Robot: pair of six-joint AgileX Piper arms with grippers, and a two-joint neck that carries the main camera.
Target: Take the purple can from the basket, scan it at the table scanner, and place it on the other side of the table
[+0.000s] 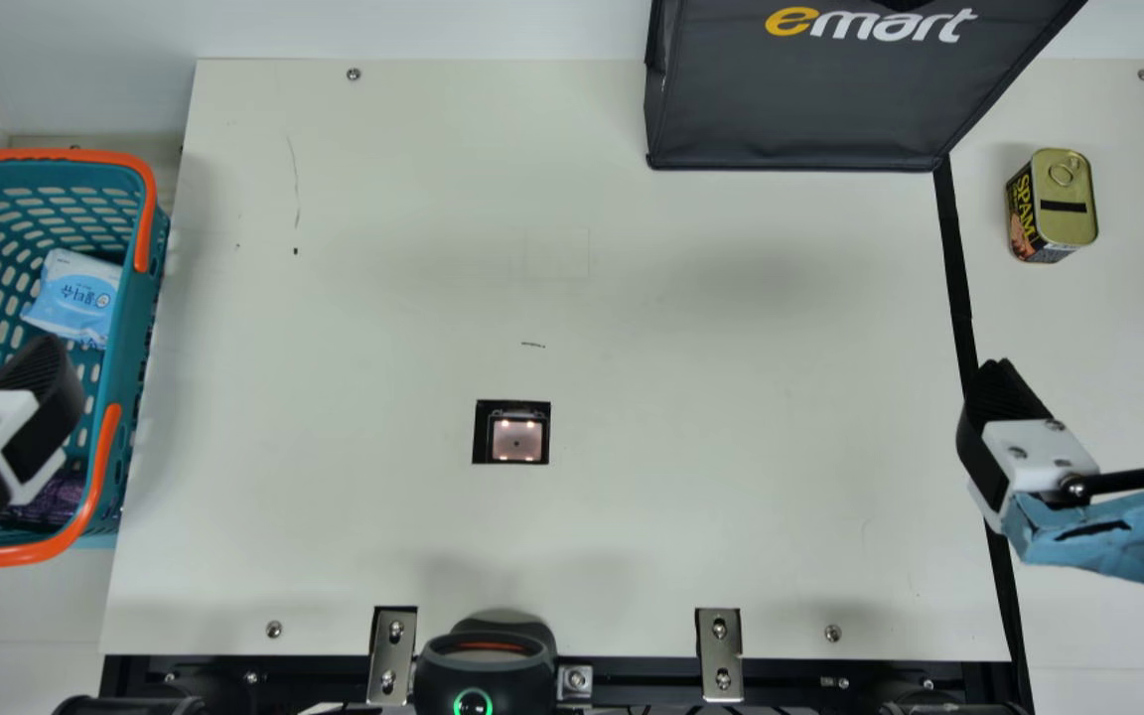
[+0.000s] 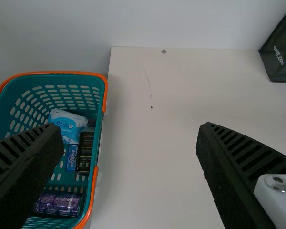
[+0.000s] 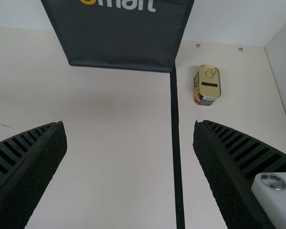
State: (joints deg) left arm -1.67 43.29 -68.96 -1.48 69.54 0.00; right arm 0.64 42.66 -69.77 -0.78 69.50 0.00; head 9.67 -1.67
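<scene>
Over the basket [image 1: 123, 348] at the main view's left edge is my left gripper [image 1: 31, 422], partly cut off. The purple can [image 1: 48, 500] lies in the basket's near end, partly behind that gripper. In the left wrist view the purple can [image 2: 58, 203] rests on its side on the basket floor, and my left gripper [image 2: 129, 130] stands open with nothing held. The table scanner [image 1: 517, 438], lit, is set into the tabletop. Above the table's right part my right gripper [image 1: 1096, 372] is open; the right wrist view shows the right gripper [image 3: 129, 125] with nothing between its fingers.
A tissue pack [image 2: 69, 125], a dark package [image 2: 85, 152] and a small blue box [image 2: 72, 157] share the basket. A black bag [image 1: 790, 109] stands at the back. A meat tin [image 1: 1066, 199] sits right of the black line. A round device [image 1: 485, 665] is at the near edge.
</scene>
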